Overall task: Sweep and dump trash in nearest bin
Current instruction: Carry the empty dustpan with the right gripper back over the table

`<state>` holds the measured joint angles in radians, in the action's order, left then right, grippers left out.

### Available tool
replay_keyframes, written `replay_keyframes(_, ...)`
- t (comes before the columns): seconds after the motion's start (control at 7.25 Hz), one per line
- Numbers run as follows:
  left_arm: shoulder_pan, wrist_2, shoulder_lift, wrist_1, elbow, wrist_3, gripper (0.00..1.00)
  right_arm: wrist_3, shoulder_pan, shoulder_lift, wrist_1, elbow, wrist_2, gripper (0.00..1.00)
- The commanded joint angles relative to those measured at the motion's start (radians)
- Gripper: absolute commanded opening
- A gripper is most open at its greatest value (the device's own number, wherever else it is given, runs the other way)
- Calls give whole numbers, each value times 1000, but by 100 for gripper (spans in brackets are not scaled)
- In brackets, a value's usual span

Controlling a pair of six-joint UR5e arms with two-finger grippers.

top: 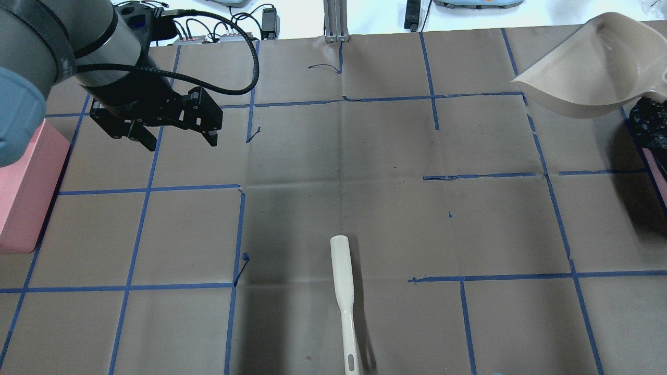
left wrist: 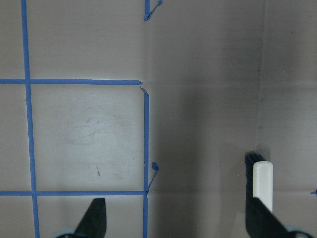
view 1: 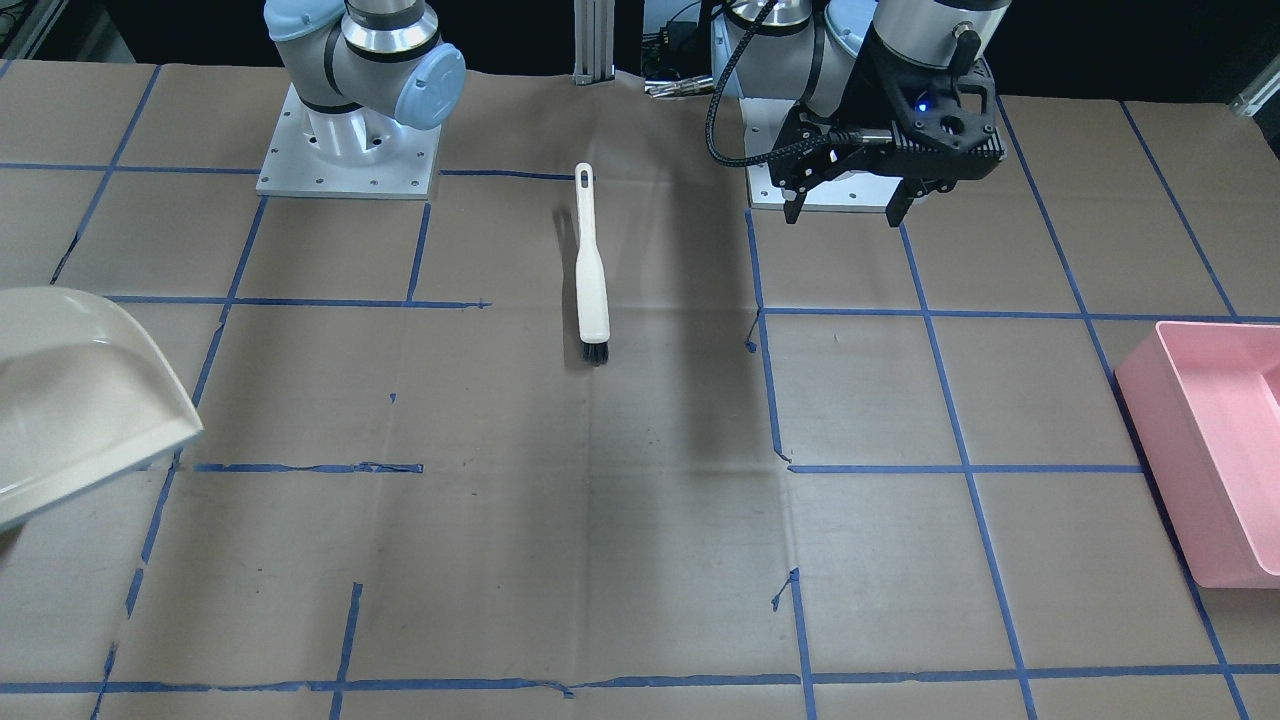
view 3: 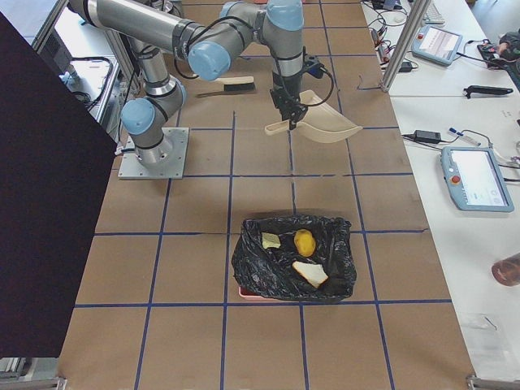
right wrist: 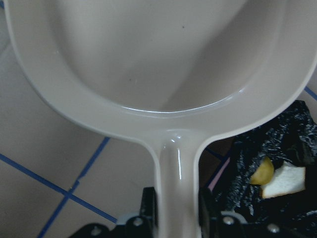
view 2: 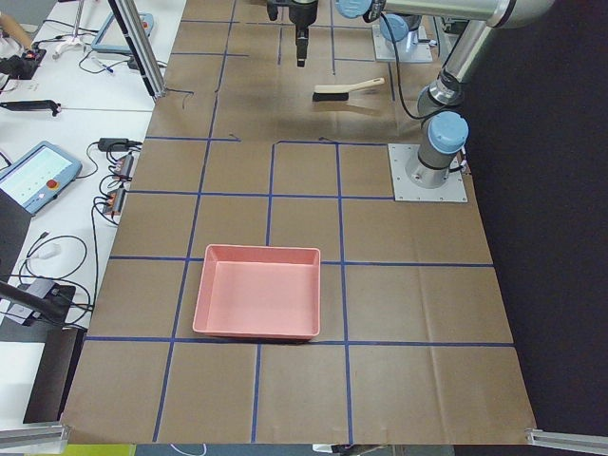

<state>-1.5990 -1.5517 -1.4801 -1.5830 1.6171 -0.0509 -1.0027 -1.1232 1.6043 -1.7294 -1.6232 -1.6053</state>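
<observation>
The trash lies inside the black-bag-lined bin: a yellow potato-like lump and two bread slices. The lump and one slice also show beside the pan handle in the right wrist view. My right gripper is shut on the handle of the cream dustpan, held empty above the table just beside the bin. The dustpan is tilted. My left gripper hangs open and empty over bare table. The cream brush lies loose on the table.
A large pink rectangular tub stands at the table end on my left. Blue tape lines grid the brown table cover. The arm bases stand at the near edge. Cables and tablets lie beyond the far edge.
</observation>
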Motion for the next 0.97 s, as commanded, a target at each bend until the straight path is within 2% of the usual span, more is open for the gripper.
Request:
replay_keyframes(0.0,1,-14,-2,2,1,-3,100,355,-159,-23,25,-3,63,0)
replay_keyframes(0.55,-2,-14,10,49,1,-3,100,712,-419,-136,-13,0,59,0)
replay_keyframes(0.83,-3,-14,20,51,1,-1,100,856,-538,-203,-79,0,53,0)
